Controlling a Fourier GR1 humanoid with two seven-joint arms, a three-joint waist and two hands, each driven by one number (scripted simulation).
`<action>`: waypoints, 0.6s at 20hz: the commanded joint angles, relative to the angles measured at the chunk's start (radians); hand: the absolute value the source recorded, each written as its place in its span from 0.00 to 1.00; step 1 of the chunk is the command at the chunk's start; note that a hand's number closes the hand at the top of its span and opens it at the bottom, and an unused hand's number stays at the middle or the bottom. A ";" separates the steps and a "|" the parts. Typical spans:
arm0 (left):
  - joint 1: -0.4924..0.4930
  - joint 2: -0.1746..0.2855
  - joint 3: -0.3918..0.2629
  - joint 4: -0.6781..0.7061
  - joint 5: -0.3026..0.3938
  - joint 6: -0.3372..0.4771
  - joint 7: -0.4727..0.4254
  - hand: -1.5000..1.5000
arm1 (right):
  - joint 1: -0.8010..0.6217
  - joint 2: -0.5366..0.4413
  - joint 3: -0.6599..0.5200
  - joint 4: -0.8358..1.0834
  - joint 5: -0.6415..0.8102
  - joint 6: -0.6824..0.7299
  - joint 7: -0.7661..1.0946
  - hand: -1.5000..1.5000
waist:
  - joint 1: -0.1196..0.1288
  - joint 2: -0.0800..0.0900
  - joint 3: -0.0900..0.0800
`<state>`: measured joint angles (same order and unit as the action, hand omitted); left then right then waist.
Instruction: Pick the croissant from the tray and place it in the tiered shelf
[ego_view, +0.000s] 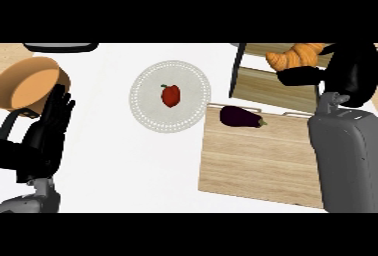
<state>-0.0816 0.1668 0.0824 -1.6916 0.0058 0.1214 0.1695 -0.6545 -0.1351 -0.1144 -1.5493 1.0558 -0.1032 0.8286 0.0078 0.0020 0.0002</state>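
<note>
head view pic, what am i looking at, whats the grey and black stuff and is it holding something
This is the robot's own view, looking steeply down at a kitchen counter. The grey tubes are its forearms, the black parts its hands. Its right hand is curled round a croissant over a wooden shelf. Its left hand rests open at the left edge. On the counter lie a wooden tray with an eggplant, a white plate with a red pepper, and a pot.
</note>
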 joint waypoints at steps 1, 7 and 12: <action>-0.005 -0.005 0.010 0.030 -0.005 -0.003 -0.027 0.50 | 0.019 -0.047 -0.067 0.117 -0.056 -0.124 -0.146 1.00 | -0.002 0.000 0.000; -0.014 -0.033 -0.026 -0.005 -0.022 0.007 0.016 0.50 | -0.130 -0.057 -0.111 0.440 -0.070 -0.299 -0.263 1.00 | 0.009 0.003 0.000; 0.062 -0.012 -0.004 -0.039 -0.007 -0.031 -0.013 0.50 | -0.170 -0.093 -0.133 0.553 -0.098 -0.311 -0.289 1.00 | 0.006 0.000 0.000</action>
<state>-0.0698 0.1458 0.0736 -1.6897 -0.0112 0.1143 0.1526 -0.7789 -0.2096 -0.2211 -1.0955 0.9774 -0.3662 0.5662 0.0136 0.0033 0.0003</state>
